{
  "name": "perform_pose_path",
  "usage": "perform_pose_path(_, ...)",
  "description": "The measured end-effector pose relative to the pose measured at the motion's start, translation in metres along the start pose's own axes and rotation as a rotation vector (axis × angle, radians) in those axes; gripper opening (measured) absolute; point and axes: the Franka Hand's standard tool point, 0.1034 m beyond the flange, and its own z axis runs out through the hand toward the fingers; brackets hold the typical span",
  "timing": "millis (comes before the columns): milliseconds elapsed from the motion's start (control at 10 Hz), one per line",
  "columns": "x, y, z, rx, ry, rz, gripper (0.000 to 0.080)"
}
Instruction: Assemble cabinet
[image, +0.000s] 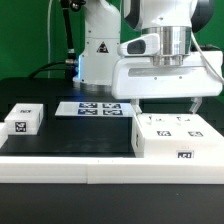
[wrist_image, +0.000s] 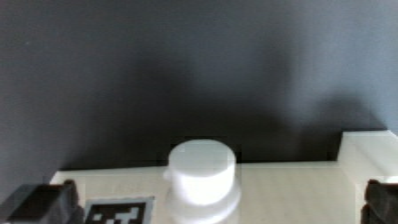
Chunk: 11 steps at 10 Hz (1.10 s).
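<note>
While claw gapes, cabinet lies beneath.

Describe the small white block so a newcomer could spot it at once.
On the black table in the exterior view, the block sits alone at that view's left end, by the white rail. It is far smaller than the cabinet at the right end and thicker than the flat marker board between.

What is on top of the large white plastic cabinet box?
The cabinet top carries square black-and-white tags; in the wrist view, a rounded white peg sticks out from its side. The open gripper hangs above. The cabinet's inside is hidden.
</note>
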Motion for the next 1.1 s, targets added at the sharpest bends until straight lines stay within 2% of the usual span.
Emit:
perform_pose_path(200,-0.001,0.001,0.001,-0.001,-0.001,-0.003,0.0797)
perform_pose_path(400,-0.007,0.011,0.019,-0.010,0.016,0.000,0.0797)
perform_pose_path(500,-0.009,0.010,0.024,-0.010,0.025,0.011,0.0797)
perform_pose_path(800,-0.006,0.004,0.028,-0.006,0.041,0.031,0.0797)
perform_pose_path(1100,-0.002,0.011,0.028,-0.009,0.055,0.006,0.0797)
